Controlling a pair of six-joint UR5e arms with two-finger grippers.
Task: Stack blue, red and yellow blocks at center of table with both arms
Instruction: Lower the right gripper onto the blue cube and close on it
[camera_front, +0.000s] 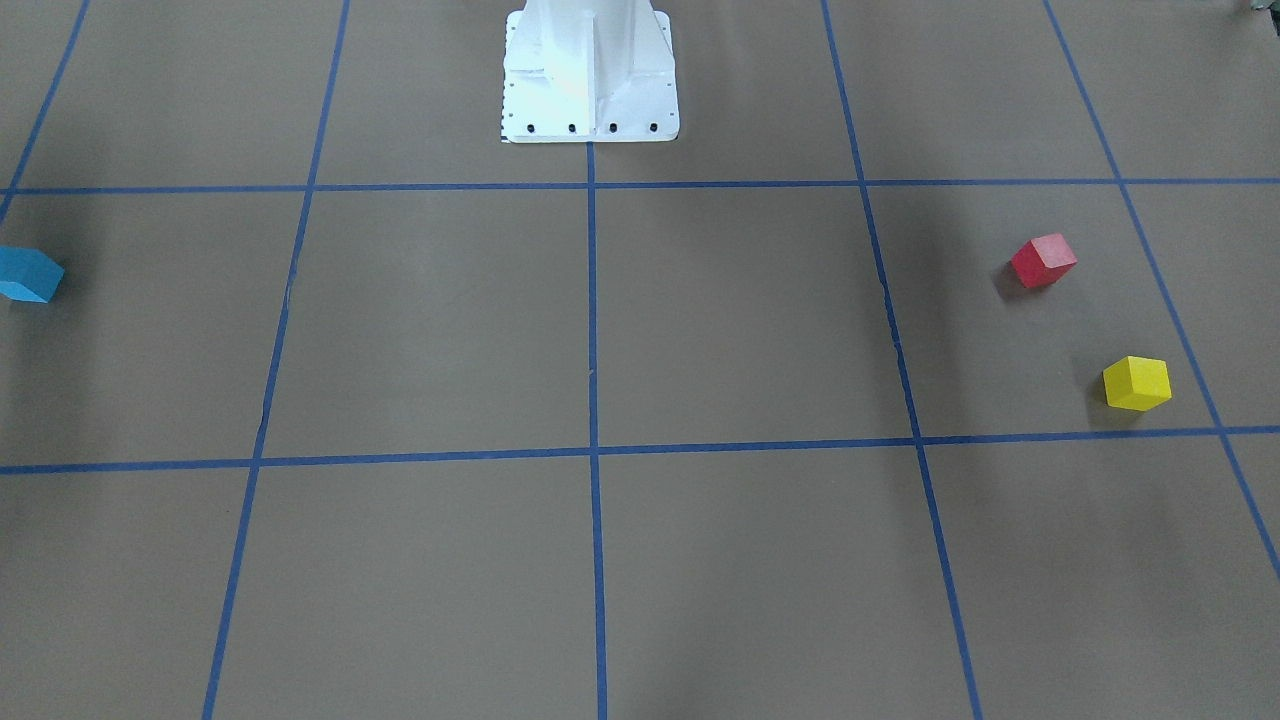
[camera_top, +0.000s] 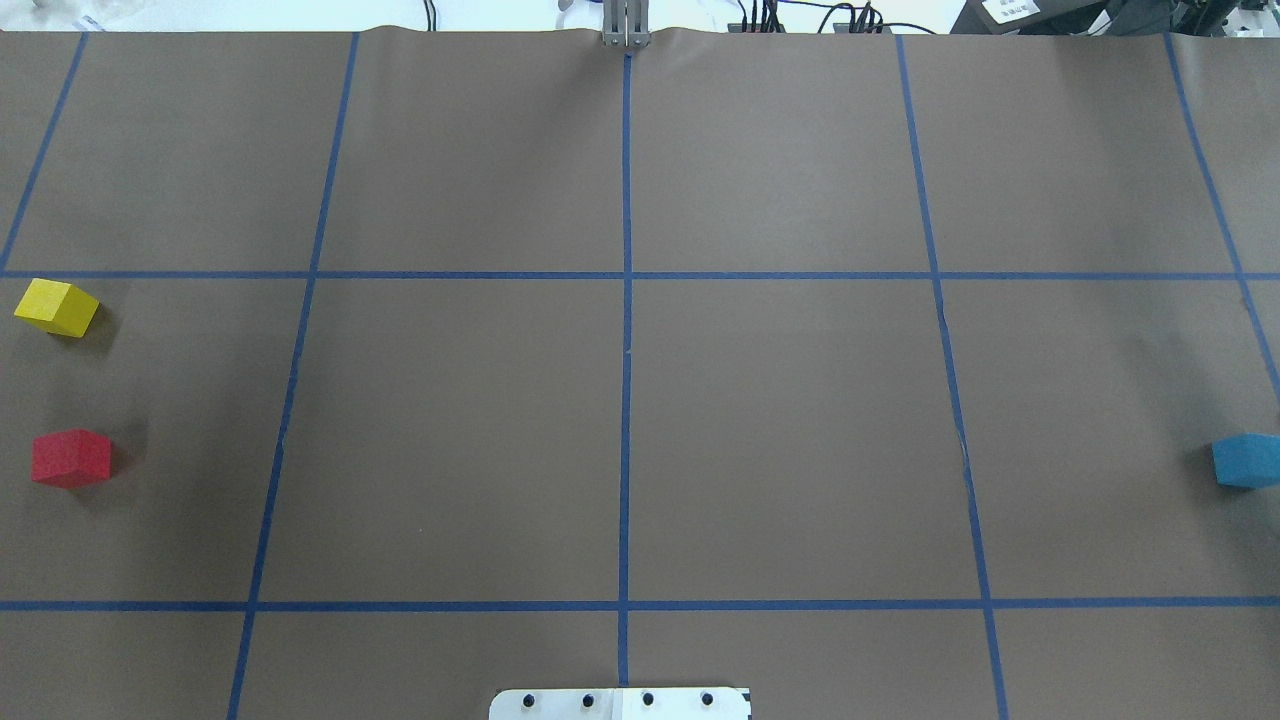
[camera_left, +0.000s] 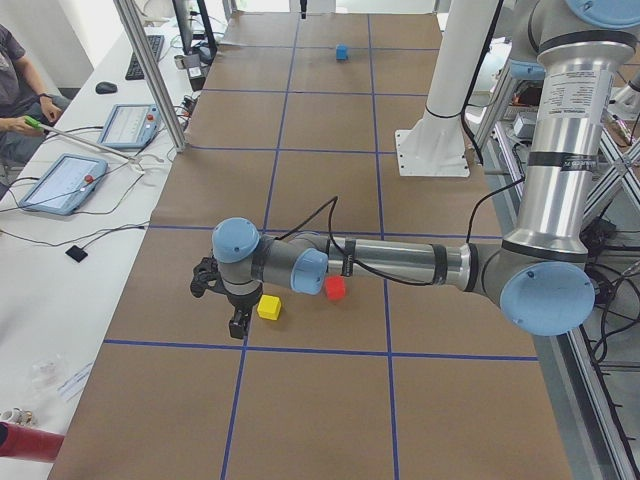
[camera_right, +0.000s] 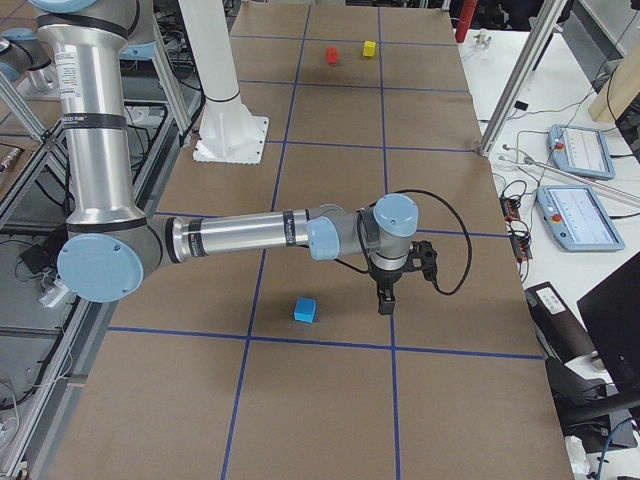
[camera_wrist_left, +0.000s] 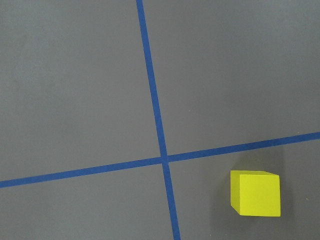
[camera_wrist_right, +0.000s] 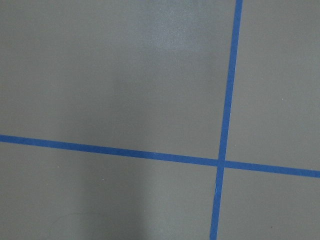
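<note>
We can read no text, brand or number here. Small print on the white label (camera_left: 572, 90) of the silver-grey tubular left arm (camera_left: 430, 265) is too blurred.

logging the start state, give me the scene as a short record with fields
blue block: robot's right side of the table, alone
red block: robot's left side, nearer the robot
yellow block: robot's left side, apart from the red block, farther out
stack: not started
left gripper: above the table by the yellow block, state unclear
right gripper: by the blue block, state unclear
</note>
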